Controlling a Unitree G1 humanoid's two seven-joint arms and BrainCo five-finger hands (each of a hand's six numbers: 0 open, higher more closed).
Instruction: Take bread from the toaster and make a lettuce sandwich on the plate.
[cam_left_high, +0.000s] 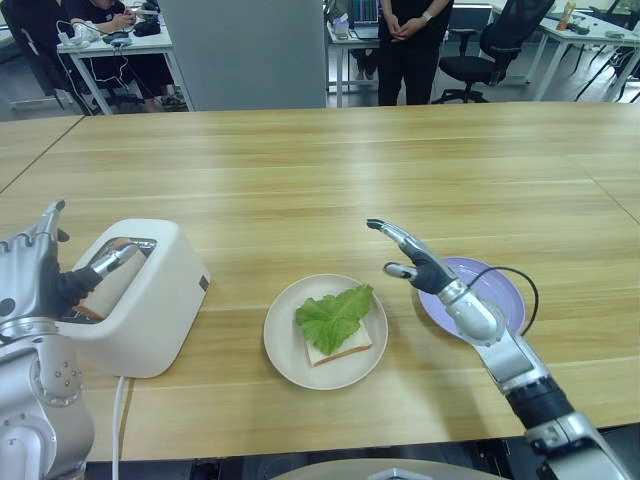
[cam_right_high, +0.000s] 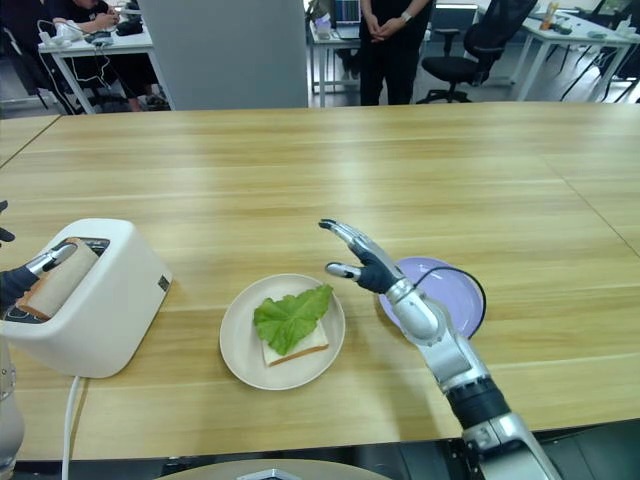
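Open tabletop lies behind the toaster, plate and purple plate. A bare strip separates toaster from plate. The right hand hangs above the gap between both plates; the left hand crowds the toaster's slot. The cord trails to the near edge.

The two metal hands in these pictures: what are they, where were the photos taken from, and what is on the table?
They belong to a humanoid robot. Both pictures come from a stereo camera on its head, looking down at the table, so they show one scene. Its left hand hovers over a bread slice sitting in the white toaster. Its right hand is open, holding nothing, above the edge of a purple plate. On the white plate a lettuce leaf lies on another slice.
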